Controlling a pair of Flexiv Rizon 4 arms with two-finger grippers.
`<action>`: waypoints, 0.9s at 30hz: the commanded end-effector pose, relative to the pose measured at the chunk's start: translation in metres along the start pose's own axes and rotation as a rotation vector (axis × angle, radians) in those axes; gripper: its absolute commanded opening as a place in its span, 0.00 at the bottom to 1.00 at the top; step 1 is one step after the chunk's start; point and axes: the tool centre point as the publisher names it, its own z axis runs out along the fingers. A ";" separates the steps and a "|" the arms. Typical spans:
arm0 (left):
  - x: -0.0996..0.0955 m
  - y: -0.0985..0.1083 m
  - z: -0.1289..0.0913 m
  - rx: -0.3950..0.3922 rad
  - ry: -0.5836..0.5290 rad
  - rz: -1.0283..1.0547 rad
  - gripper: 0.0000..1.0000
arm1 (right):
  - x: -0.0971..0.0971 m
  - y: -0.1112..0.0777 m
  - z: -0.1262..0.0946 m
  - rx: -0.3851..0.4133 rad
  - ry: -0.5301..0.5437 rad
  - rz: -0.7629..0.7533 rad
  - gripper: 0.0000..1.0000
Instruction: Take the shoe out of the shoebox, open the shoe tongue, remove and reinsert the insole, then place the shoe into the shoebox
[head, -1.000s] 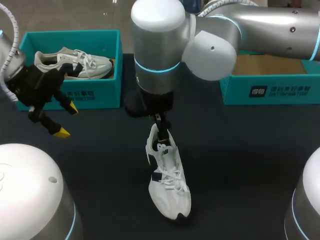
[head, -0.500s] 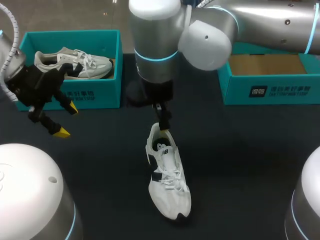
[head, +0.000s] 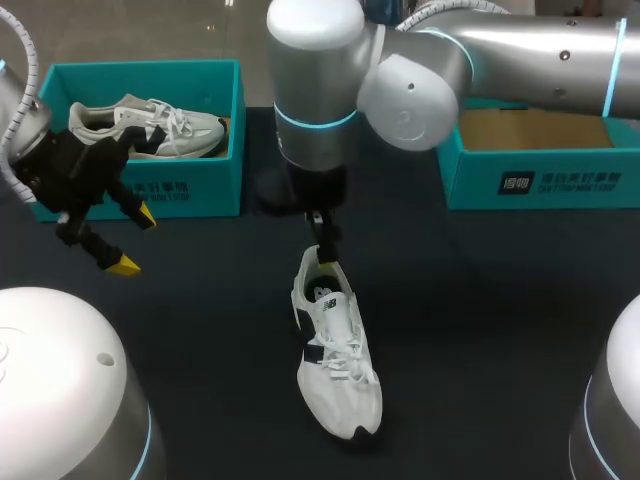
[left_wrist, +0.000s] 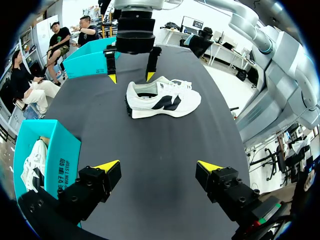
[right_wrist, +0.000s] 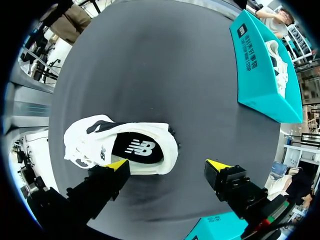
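A white shoe (head: 336, 352) with dark side marks lies on the dark table, toe toward me. Its black insole (right_wrist: 137, 148) shows inside the opening. My right gripper (head: 324, 246) hangs open just over the heel, coming down from the arm that reaches in to the middle. In the right wrist view my right gripper (right_wrist: 167, 165) stands wide, with the shoe (right_wrist: 120, 147) heel just ahead and one fingertip (right_wrist: 118, 165) beside its sole. My left gripper (head: 134, 240) is open and empty at the left, in front of the left shoebox (head: 210, 185). From the left wrist view the shoe (left_wrist: 162, 97) lies well ahead of my left gripper (left_wrist: 159, 166).
The teal left shoebox holds a second white shoe (head: 150, 125). A teal right shoebox (head: 540, 180) at the back right shows a bare cardboard floor. In the left wrist view the left box (left_wrist: 62, 155) is close beside one finger.
My right arm's upper joints have shifted a little and its gripper has edged slightly over the heel. The shoe and my left arm have kept still.
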 end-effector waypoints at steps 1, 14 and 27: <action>0.000 0.000 0.000 -0.002 0.001 0.000 1.00 | -0.004 0.002 0.022 -0.018 0.012 0.006 1.00; 0.000 0.000 0.000 -0.002 0.001 0.000 1.00 | -0.004 -0.008 0.051 -0.032 0.034 0.049 1.00; 0.000 0.000 0.000 -0.002 0.001 0.000 1.00 | -0.006 -0.003 0.059 -0.052 0.051 0.063 1.00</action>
